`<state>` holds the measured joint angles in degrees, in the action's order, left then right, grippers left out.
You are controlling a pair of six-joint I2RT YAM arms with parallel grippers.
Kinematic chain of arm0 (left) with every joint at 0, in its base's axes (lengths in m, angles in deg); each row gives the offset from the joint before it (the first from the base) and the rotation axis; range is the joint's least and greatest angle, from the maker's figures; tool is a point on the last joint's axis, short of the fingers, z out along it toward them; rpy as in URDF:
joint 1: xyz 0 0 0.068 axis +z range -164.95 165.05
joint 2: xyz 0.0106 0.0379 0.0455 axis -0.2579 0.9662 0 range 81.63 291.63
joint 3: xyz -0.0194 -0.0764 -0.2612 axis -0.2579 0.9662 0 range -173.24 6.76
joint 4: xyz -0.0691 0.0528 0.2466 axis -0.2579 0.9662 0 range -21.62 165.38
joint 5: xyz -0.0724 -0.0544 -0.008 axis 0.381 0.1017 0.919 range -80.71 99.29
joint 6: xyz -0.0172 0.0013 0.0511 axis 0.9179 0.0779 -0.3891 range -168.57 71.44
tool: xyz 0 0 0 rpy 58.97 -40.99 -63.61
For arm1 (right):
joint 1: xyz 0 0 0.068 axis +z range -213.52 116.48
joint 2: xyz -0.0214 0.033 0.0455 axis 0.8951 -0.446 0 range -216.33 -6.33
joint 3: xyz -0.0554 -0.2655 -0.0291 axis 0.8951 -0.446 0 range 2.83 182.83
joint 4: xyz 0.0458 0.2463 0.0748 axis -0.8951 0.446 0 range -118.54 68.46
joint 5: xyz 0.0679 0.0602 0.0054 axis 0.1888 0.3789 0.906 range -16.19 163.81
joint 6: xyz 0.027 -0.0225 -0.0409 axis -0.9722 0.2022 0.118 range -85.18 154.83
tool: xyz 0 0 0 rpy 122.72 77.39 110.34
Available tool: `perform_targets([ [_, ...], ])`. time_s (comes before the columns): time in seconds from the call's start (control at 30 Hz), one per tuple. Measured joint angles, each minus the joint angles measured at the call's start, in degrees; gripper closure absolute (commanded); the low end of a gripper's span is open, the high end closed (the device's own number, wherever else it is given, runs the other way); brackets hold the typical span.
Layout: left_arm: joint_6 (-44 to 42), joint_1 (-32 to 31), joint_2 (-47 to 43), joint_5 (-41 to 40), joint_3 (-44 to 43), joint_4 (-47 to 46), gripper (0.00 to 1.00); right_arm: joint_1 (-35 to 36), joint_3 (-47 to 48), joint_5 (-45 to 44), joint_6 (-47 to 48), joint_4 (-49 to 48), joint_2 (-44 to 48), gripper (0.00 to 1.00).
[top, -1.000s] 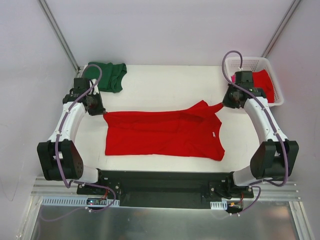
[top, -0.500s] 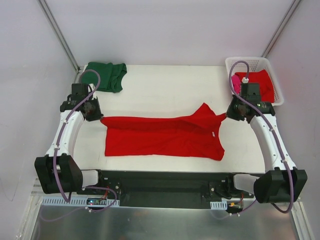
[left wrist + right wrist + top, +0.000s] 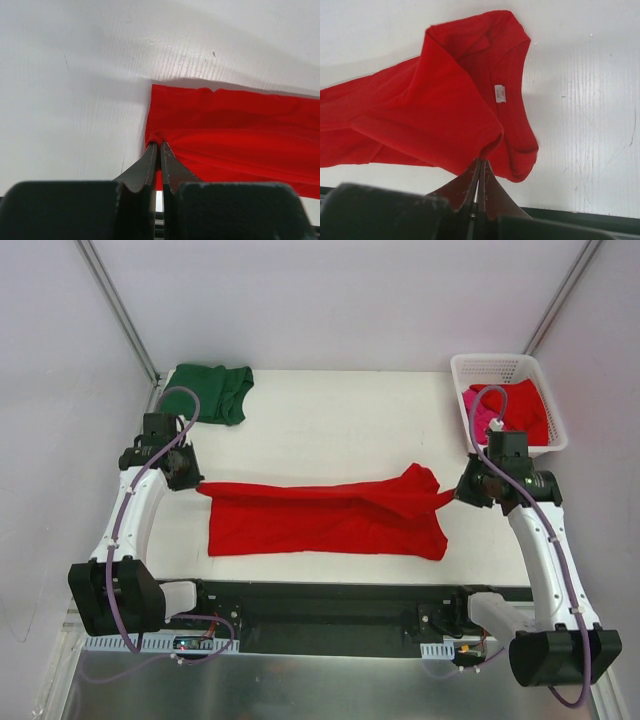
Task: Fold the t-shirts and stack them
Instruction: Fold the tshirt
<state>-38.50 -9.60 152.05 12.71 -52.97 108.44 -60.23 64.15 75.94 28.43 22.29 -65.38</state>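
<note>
Red t-shirt [image 3: 320, 520] lying along the worktop's [image 3: 330, 425] near edge, its two far-side ends pinched in the closed left gripper [image 3: 192, 480] and right gripper [image 3: 458, 492], apparently to fold it lengthwise.

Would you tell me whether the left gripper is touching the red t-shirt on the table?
Touching: the left wrist view shows the left gripper shut on an edge of the red t-shirt.

red t-shirt [image 3: 320, 520], green t-shirt [image 3: 212, 392], white basket [image 3: 497, 360]

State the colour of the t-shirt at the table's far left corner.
Dark green t-shirt, seen best in the top external view.
</note>
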Motion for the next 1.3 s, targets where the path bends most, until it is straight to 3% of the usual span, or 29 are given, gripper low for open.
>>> perform_targets([
  [0.67,0.0,0.0,2.8,-2.3,0.5,1.4,1.00,0.0,-6.7,5.5,-1.7,11.7,14.3,0.99],
  [1.3,-0.2,0.0,5.4,-2.3,0.6,1.9,1.00,0.0,-9.3,6.1,-1.6,14.3,15.4,0.99],
])
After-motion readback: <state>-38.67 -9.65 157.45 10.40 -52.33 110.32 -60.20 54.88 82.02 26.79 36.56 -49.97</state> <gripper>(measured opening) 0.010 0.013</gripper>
